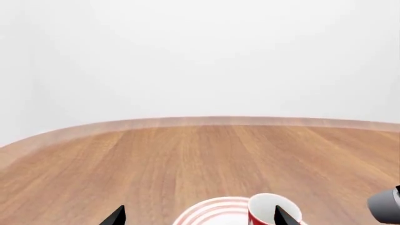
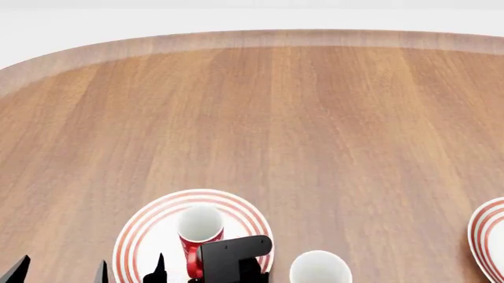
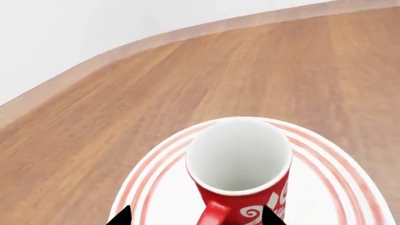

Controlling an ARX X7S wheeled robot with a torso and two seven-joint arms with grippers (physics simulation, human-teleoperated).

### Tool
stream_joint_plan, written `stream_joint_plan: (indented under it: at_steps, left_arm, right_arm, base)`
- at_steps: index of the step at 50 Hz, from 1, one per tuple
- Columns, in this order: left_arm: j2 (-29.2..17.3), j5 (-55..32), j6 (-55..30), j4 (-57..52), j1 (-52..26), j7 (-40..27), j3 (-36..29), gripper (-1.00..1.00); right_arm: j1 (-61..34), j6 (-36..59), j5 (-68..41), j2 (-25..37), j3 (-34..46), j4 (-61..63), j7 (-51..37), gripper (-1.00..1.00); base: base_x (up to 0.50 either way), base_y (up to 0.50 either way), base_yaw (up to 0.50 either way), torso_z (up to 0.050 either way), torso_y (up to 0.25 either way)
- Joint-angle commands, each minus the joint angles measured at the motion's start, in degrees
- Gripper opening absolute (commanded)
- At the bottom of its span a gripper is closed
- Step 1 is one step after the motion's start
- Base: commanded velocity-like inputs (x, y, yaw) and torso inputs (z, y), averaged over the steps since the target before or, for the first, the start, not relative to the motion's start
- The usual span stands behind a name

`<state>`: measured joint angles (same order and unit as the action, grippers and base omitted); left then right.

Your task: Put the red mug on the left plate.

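Note:
The red mug (image 3: 240,187) with white swirls stands upright on the left plate (image 3: 331,187), its handle toward my right gripper (image 3: 195,218). That gripper is open: its two black fingertips sit wide apart on either side of the handle, low beside the mug's base. In the head view the mug (image 2: 198,227) is on the left plate (image 2: 141,227) at the table's near left. My left gripper (image 2: 59,272) is open and empty just left of the plate. The left wrist view also shows the mug (image 1: 265,208) and the plate (image 1: 209,213).
A larger plain white mug (image 2: 319,268) stands on the wooden table (image 2: 315,130) just right of the left plate. A second ringed plate (image 2: 490,239) lies at the near right edge. The table's rounded far edge (image 2: 252,40) meets a white wall.

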<state>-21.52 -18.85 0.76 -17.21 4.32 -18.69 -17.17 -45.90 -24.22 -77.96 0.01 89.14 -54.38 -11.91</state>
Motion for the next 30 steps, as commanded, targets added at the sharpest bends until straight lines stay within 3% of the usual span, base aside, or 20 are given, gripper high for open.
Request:
stream_joint_plan:
  at_steps: [1, 15, 30]
  left_arm:
    - [-0.42, -0.23, -0.05, -1.10, 0.40, -0.36, 0.11, 1.00]
    - [-1.38, -0.05, 0.31, -4.21, 1.76, -1.15, 0.44, 1.00]
    - [-2.73, -0.18, 0.81, -8.06, 3.83, -1.91, 1.06, 1.00]
  right_arm:
    - [1.21, -3.65, 5.12, -0.01, -0.14, 2.41, -4.94, 1.00]
    - [2.35, -7.22, 10.14, 0.60, 0.28, 5.37, -9.88, 1.00]
    - [-0.13, -6.15, 19.39, 11.02, 4.43, 28.15, -28.47, 1.00]
  base:
    - [0.00, 0.00, 0.00, 0.000, 0.000]
    - [0.00, 0.00, 0.00, 0.000, 0.000]
    - [0.00, 0.00, 0.00, 0.000, 0.000]
